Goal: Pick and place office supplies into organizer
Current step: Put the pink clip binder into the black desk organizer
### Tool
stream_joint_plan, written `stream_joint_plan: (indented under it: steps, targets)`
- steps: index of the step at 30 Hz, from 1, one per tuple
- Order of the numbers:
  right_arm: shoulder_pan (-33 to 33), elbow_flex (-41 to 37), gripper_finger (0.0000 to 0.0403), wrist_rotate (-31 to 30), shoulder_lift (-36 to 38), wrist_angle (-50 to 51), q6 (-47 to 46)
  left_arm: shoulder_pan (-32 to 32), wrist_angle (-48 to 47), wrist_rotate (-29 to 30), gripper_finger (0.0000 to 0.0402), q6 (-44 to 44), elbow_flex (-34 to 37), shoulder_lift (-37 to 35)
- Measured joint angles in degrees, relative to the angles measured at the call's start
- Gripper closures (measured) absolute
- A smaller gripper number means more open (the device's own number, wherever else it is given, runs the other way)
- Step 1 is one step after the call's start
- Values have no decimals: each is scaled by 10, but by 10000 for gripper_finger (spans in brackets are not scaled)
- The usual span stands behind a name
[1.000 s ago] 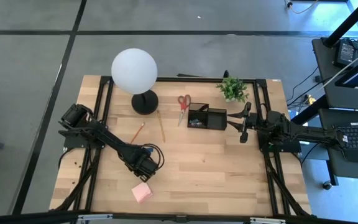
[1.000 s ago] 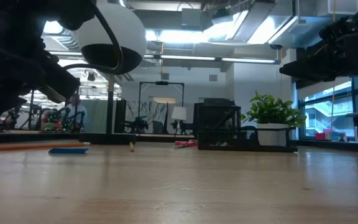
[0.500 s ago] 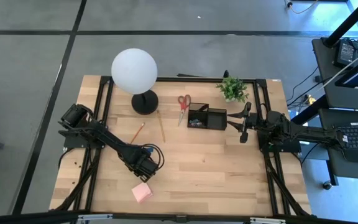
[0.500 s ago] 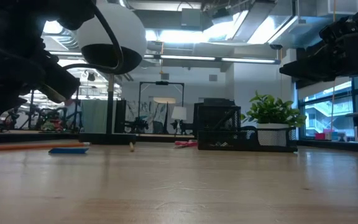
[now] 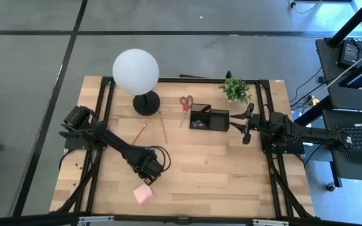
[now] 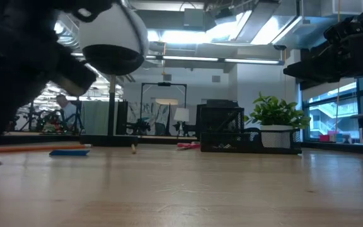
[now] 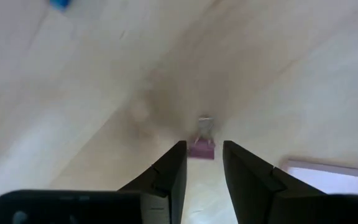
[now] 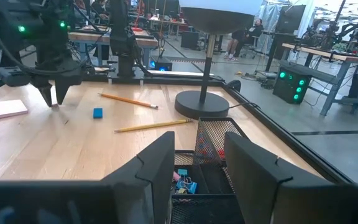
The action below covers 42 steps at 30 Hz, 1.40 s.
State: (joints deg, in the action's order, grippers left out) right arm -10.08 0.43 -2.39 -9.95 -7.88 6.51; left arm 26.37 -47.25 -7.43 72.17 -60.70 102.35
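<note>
The left gripper [image 7: 201, 163] is hanging low over the table [image 5: 219, 169] with a small pink clip [image 7: 202, 147] held between its fingertips. The pink sticky-note pad [image 5: 144, 194] is sitting just beside that gripper (toward the table's near edge). The right gripper [image 8: 197, 155], fingers parted and holding nothing, is hovering beside the organizer [image 5: 208, 118], looking down into its mesh compartments.
</note>
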Motion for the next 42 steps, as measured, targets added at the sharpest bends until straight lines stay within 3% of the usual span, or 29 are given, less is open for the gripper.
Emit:
stream_joint_plan:
  steps: [11,21,27,34,42]
  targets:
    - [0,0,258,0,0,0,-3,-45,-8,41,302,-108,-69,-2]
    - [0,0,258,0,0,0,-3,-62,-27,-58,302,-125,-77,-2]
    - [0,0,258,0,0,0,-3,-62,-86,-42,302,-106,-77,-3]
    - [0,0,258,0,0,0,-4,-52,-77,-38,302,-148,-78,-1]
    - [0,0,258,0,0,0,-2,-42,-87,-40,302,-136,-78,14]
